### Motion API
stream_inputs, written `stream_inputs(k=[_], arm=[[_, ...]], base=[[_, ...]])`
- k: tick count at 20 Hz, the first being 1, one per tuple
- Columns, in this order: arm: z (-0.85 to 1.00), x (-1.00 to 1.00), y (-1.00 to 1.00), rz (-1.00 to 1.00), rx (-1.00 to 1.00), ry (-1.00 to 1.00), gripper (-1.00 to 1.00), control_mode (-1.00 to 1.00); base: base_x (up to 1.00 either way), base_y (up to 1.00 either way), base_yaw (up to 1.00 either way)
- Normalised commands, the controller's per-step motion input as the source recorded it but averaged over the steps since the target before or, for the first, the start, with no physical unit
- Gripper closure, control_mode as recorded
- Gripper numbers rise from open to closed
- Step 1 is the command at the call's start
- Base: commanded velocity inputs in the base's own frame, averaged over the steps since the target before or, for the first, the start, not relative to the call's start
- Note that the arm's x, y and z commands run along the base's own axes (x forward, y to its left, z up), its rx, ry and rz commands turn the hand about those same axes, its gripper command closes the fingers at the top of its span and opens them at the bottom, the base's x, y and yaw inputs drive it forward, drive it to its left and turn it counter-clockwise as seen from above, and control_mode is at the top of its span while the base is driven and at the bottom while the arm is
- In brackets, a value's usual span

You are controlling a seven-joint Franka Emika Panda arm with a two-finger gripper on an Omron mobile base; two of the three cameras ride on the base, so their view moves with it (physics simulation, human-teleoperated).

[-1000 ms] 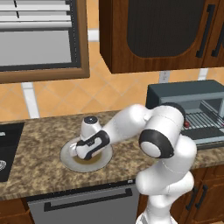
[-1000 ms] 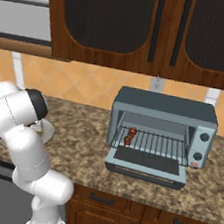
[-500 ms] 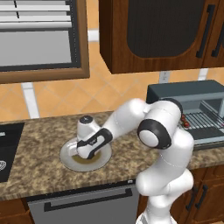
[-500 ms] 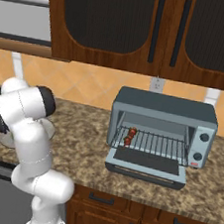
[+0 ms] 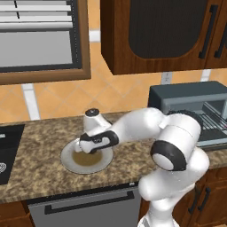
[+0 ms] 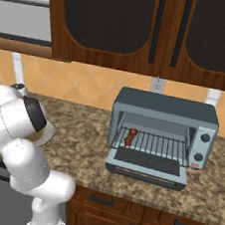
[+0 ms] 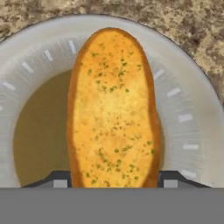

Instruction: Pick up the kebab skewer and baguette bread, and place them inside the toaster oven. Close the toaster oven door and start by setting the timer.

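- The bread [image 7: 111, 105] is held above a pale plate [image 7: 192, 113] with a brown centre, and takes up the middle of the hand view.
- In that view its long axis runs from the bottom centre up to the top centre, leaning slightly left at the top; the far end is rounded.
- The gripper [image 7: 113, 180] is right down over the loaf's near end, one dark fingertip showing on each side at the bottom of the frame. The jaws straddle the loaf across its short width and look close against its sides.
- From the left base view the hand sits low over the plate [image 5: 66, 155], left of centre on the speckled counter [image 5: 40, 146].
- My guess on handling: a light, crusty loaf, fairly stiff, with a browned rim that should give the pads some bite. Too hard a squeeze could dent or crumble it.
- Taking it across the narrow width is the sensible hold. This grip is near one end, so the far end may droop or swing.
- The skewer [image 6: 130, 136] is on the rack inside the oven [image 6: 162, 133], centre right of the right base view, with the door [image 6: 147, 167] folded down open.
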Motion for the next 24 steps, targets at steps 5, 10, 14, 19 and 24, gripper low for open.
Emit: stream_inputs(k=[5, 10, 14, 19, 24], arm=[[0.99, -0.52, -1.0, 0.08, 0.17, -0.02, 1.0, -1.0], [0.79, -0.72, -1.0, 0.07, 0.09, -0.05, 1.0, -1.0], [0.68, -0.47, -1.0, 0.0, 0.0, 0.02, 1.0, -1.0], [0.65, -0.3, -1.0, 0.0, -0.01, 0.02, 1.0, -1.0], [0.4, -0.03, -1.0, -0.01, -0.03, 0.03, 1.0, -1.0]], base=[[0.0, 0.0, 0.0], [0.0, 0.0, 0.0], [0.0, 0.0, 0.0], [0.0, 0.0, 0.0], [0.0, 0.0, 0.0]])
